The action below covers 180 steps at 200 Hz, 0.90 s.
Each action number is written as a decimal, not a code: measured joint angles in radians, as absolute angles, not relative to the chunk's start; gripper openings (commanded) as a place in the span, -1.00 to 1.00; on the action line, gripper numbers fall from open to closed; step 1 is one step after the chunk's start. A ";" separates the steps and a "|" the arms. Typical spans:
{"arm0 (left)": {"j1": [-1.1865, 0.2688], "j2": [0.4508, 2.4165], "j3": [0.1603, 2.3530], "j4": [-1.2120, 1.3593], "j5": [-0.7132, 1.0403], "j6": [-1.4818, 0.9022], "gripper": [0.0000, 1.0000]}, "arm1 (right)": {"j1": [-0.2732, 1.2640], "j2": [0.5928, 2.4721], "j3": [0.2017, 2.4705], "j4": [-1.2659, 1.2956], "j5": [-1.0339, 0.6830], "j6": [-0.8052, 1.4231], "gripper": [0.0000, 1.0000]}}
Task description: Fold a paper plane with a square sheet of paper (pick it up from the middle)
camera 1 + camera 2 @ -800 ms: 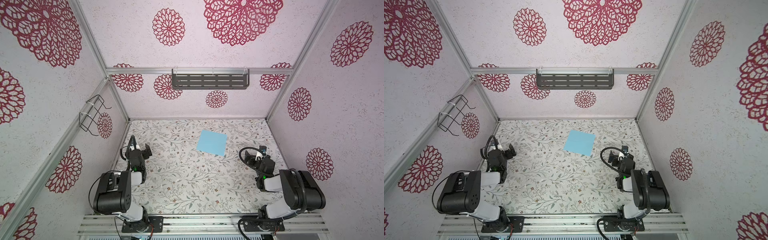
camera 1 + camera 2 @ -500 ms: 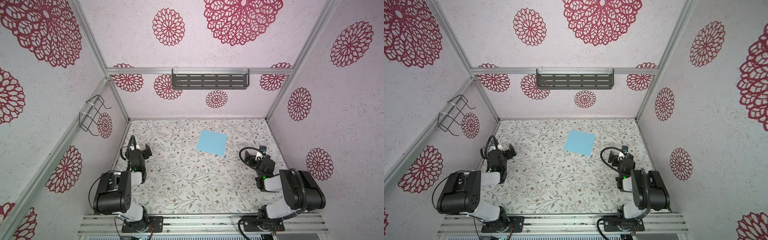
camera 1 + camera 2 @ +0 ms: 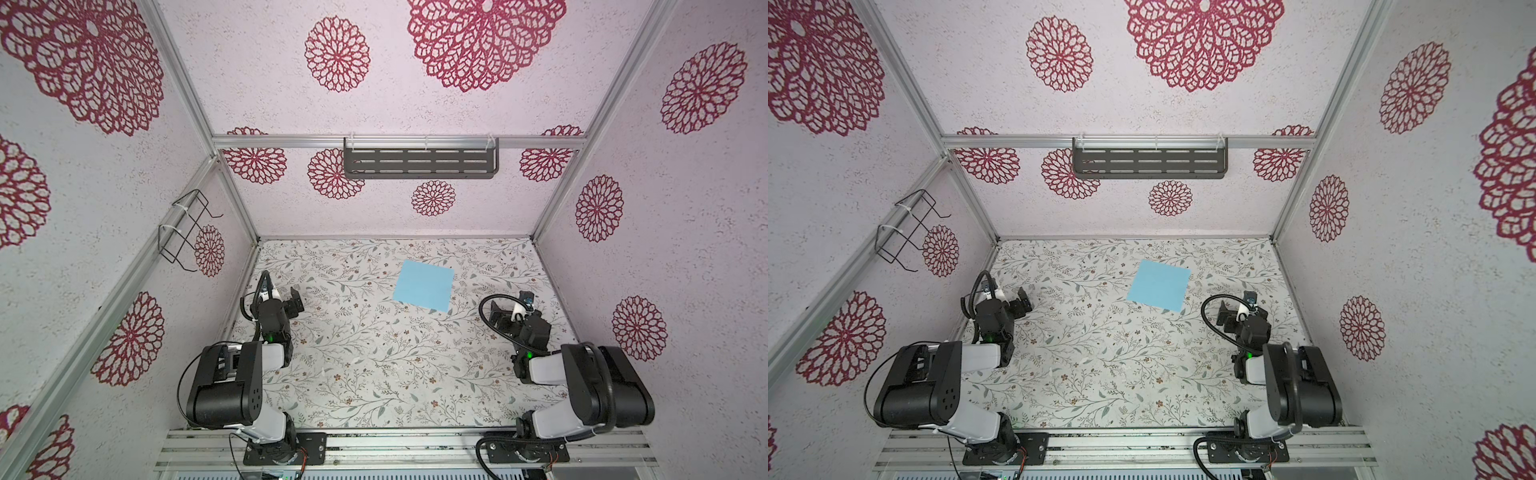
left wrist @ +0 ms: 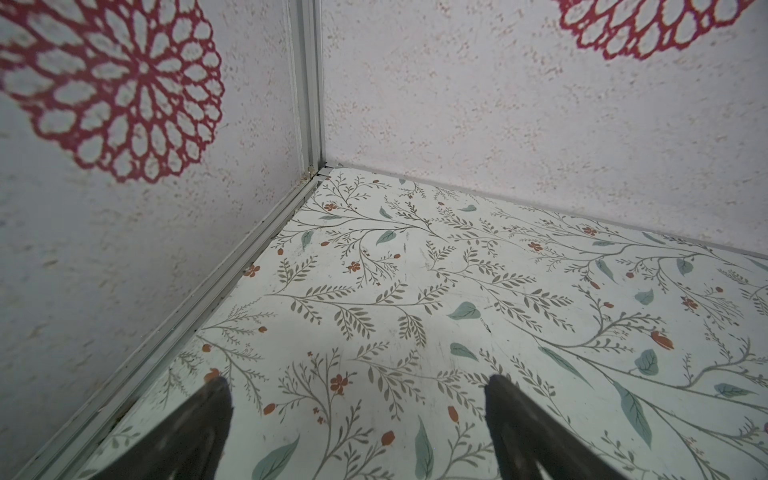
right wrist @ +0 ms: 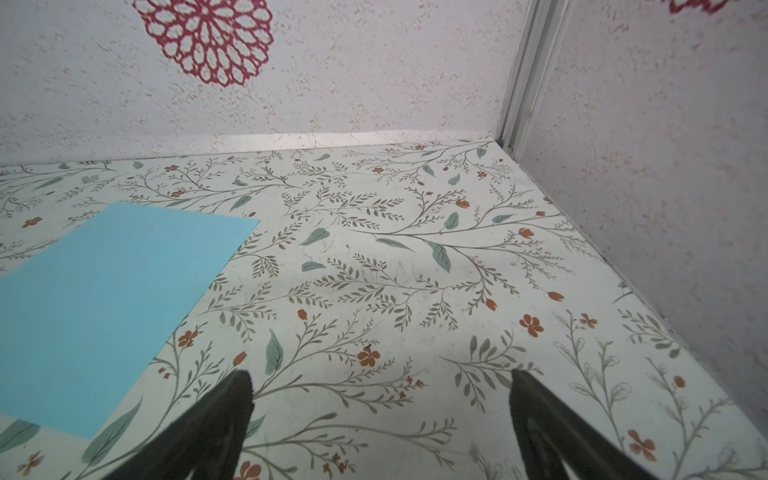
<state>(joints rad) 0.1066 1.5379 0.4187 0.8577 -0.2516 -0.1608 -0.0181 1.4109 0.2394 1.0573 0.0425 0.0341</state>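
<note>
Walls [image 3: 478,208]: pale, textured, with red floral medallions.
Counter [image 3: 374,374]: leaf-and-flower print.
Back rail: dark slotted shelf [image 3: 419,163].
Side wall: wire rack [image 3: 185,228].

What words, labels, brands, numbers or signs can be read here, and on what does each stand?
None can be read.
The square sheet of paper is plain light blue, unprinted.
The walls and the table bear only flower and leaf patterns.
The left arm and right arm show no legible marking; anything there is too small to tell.
</note>
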 measured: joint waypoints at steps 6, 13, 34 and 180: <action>0.107 1.526 0.414 0.851 -0.253 -0.161 0.95 | -0.015 1.355 0.241 1.023 0.052 0.038 0.98; 0.107 1.508 0.410 0.839 -0.258 -0.162 0.95 | -0.014 1.292 0.250 0.978 0.060 0.051 0.98; 0.105 1.418 0.414 0.770 -0.293 -0.170 0.95 | -0.009 1.169 0.338 0.812 0.081 0.131 0.98; -0.028 1.393 0.916 0.012 -0.052 -0.557 0.95 | 0.321 2.016 1.258 0.200 -0.226 0.546 0.81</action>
<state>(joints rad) -0.0280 1.3930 0.9157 0.0120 -0.0525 -0.5571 0.3206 2.0155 1.2575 0.2005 -0.2260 0.5461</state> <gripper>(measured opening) 0.974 0.910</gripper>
